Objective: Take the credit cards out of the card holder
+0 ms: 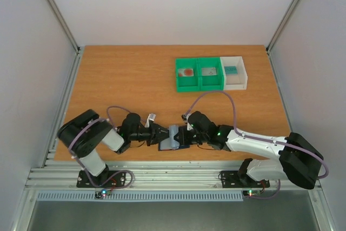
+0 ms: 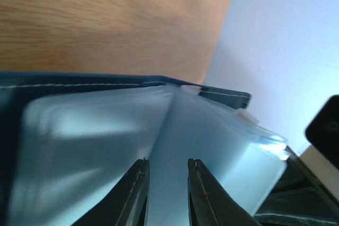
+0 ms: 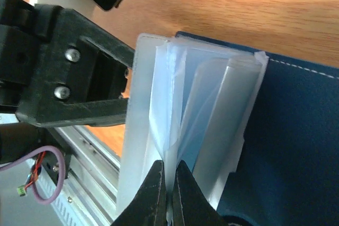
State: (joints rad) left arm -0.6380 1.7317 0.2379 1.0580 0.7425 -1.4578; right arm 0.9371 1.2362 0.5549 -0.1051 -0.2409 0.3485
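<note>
The card holder (image 1: 172,138) lies at the table's near edge between both grippers, navy cover out and pale grey-blue sleeves fanned open. My left gripper (image 1: 160,133) reaches for it from the left; in the left wrist view its jaws (image 2: 168,161) straddle a pale sleeve fold (image 2: 95,130). My right gripper (image 1: 184,136) comes from the right; its jaws (image 3: 169,163) pinch one thin clear sleeve leaf, beside the navy cover (image 3: 296,130). No credit card shows inside the holder. A red-and-white card (image 1: 187,72) lies in the green bin.
The green two-compartment bin (image 1: 199,81) and white bin (image 1: 236,82) stand at the back right, each section holding a small card. The ribbed metal rail (image 1: 173,177) runs just in front of the grippers. A left finger (image 3: 100,107) sits close to the right jaws.
</note>
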